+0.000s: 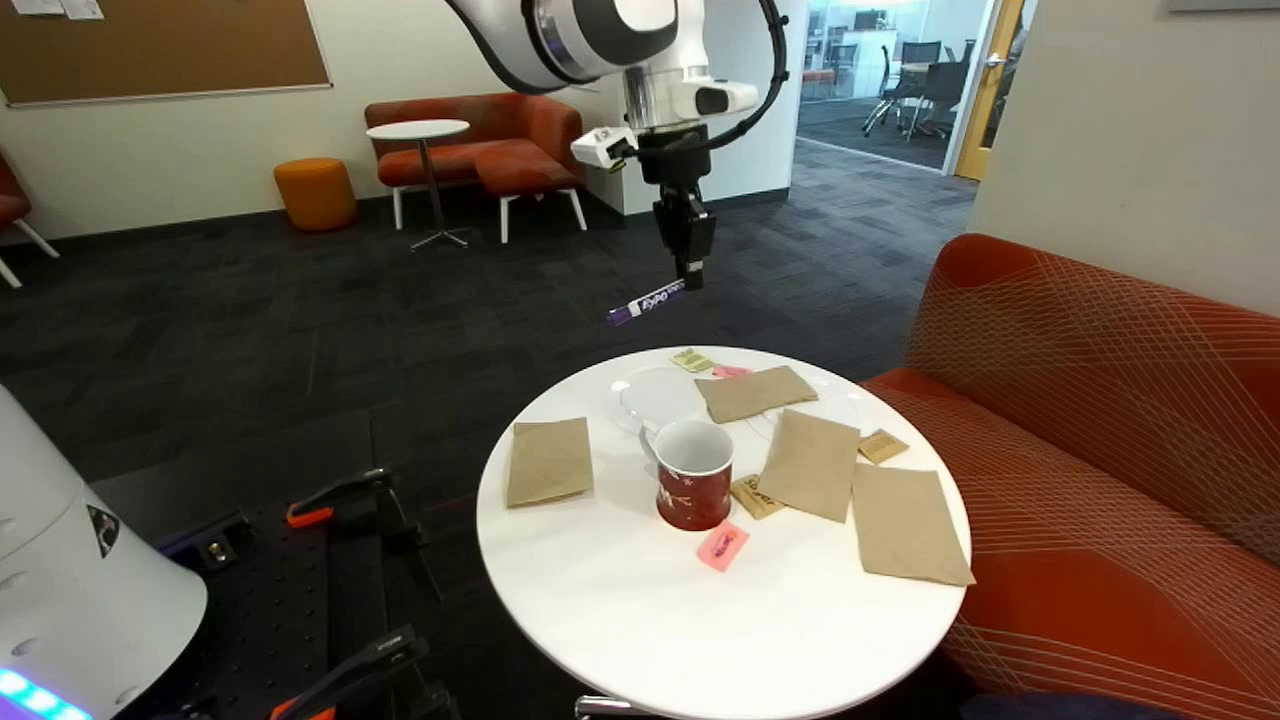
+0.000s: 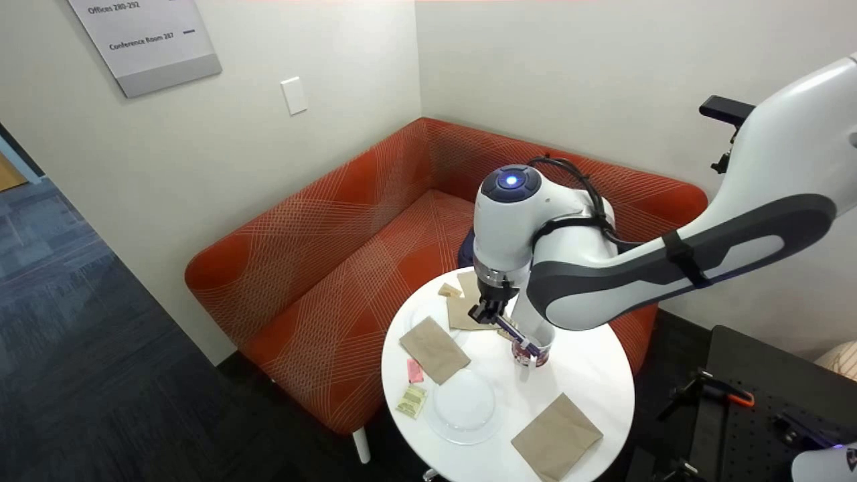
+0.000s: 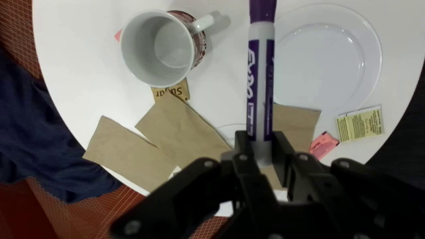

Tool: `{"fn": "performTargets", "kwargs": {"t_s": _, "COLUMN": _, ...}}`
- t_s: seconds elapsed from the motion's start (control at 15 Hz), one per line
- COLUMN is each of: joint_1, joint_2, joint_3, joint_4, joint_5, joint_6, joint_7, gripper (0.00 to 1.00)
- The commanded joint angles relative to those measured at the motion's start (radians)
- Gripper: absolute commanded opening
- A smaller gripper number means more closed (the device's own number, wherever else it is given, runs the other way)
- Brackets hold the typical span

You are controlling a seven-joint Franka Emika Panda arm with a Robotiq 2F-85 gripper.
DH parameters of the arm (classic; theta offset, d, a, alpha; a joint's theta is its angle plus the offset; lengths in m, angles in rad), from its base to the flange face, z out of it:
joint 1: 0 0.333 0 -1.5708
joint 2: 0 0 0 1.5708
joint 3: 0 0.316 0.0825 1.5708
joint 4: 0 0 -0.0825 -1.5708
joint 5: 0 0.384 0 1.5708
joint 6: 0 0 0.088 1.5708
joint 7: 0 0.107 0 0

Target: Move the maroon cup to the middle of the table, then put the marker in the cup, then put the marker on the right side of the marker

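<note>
The maroon cup [image 1: 695, 495] stands upright near the middle of the round white table [image 1: 740, 640]. In the wrist view the cup [image 3: 157, 48] shows a pale, empty inside, with its handle towards the marker. In an exterior view the cup [image 2: 543, 355] is partly hidden behind the marker. My gripper [image 1: 690, 280] is shut on the rear end of a purple and white marker [image 1: 650, 299], above the table. In the wrist view the marker [image 3: 261, 73] sticks out from between the fingers [image 3: 260, 146], purple cap outward, to one side of the cup.
Tan napkins [image 1: 550, 462] lie around the cup, one [image 1: 912, 522] at the table's edge. A clear plate [image 3: 322, 63] lies beside the cup. Sugar packets [image 1: 722, 545] are scattered near it. A red-orange sofa [image 1: 1100, 500] borders the table. Clamps [image 1: 350, 680] sit by the robot's base.
</note>
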Motion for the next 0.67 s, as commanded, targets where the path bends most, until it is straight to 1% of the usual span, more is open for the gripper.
{"fn": "performTargets", "kwargs": {"t_s": 0.0, "joint_1": 0.028, "joint_2": -0.007, "joint_3": -0.021, "joint_4": -0.015, "joint_5": -0.09, "joint_6": 0.07, "joint_7": 0.166, "gripper": 0.05}}
{"fn": "performTargets", "kwargs": {"t_s": 0.2, "joint_1": 0.05, "joint_2": -0.007, "joint_3": -0.045, "joint_4": -0.01, "joint_5": -0.195, "joint_6": 0.082, "joint_7": 0.353, "gripper": 0.05}}
{"fn": "performTargets", "kwargs": {"t_s": 0.47, "joint_1": 0.077, "joint_2": -0.006, "joint_3": -0.075, "joint_4": -0.005, "joint_5": -0.378, "joint_6": 0.049, "joint_7": 0.648, "gripper": 0.05}}
{"fn": "performTargets", "kwargs": {"t_s": 0.6, "joint_1": 0.081, "joint_2": -0.006, "joint_3": -0.075, "joint_4": -0.003, "joint_5": -0.469, "joint_6": 0.023, "joint_7": 0.783, "gripper": 0.05}}
